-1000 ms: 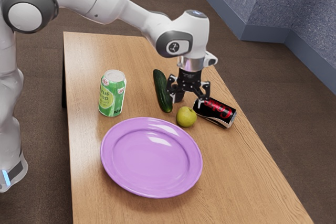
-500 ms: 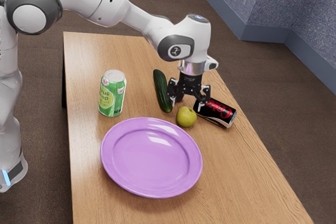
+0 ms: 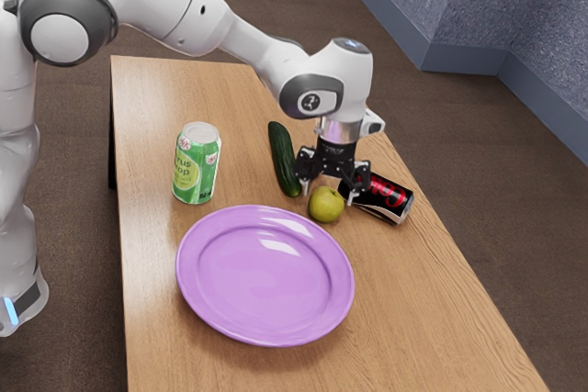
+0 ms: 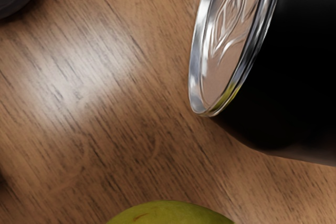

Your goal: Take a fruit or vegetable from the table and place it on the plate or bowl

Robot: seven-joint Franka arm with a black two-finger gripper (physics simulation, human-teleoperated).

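Observation:
A small green apple (image 3: pixel 325 204) lies on the wooden table (image 3: pixel 432 319) just beyond the purple plate (image 3: pixel 265 274). My gripper (image 3: pixel 332 181) hangs right over the apple's far side, open, its fingers spread a little above the fruit. A dark green cucumber (image 3: pixel 284 158) lies just to the exterior view's left of the gripper. In the wrist view the apple's top (image 4: pixel 170 213) shows close under my hand, with the black can's silver end (image 4: pixel 231 35) beside it.
A black cola can (image 3: pixel 377 197) lies on its side right next to the apple, toward the exterior view's right. A green soda can (image 3: pixel 196 163) stands upright left of the cucumber. The table's right edge runs close behind the black can.
My hand has come down and shifted slightly toward the apple, from between the cucumber and the black can to just above the fruit. Nothing on the table has moved.

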